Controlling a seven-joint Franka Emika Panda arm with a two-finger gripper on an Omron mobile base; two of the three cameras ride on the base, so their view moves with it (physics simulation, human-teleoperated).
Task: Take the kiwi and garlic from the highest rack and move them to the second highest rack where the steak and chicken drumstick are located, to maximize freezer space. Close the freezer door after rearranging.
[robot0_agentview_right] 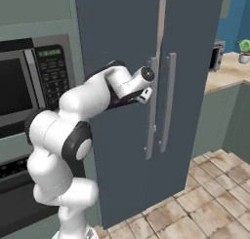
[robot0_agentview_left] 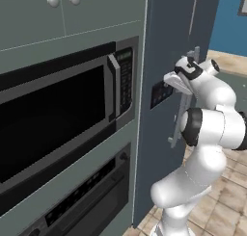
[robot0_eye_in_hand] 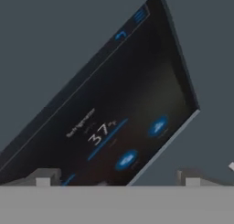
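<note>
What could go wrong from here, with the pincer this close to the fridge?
1. The pincer points at the door's display panel, not a handle; pushing on would likely press the screen.
2. Both doors are shut, so the kiwi and garlic can't yet be reached.
3. The handles stand close together; a grab may catch the wrong one.

You're facing a slate-blue fridge door (robot0_agentview_right: 122,33) with pale grey handles (robot0_agentview_right: 168,101). Its control panel (robot0_eye_in_hand: 119,113) is black with blue icons and whitish digits. At your 9 o'clock, the microwave (robot0_agentview_left: 62,110) is black and grey; the floor (robot0_agentview_right: 205,204) is tan tile.
</note>
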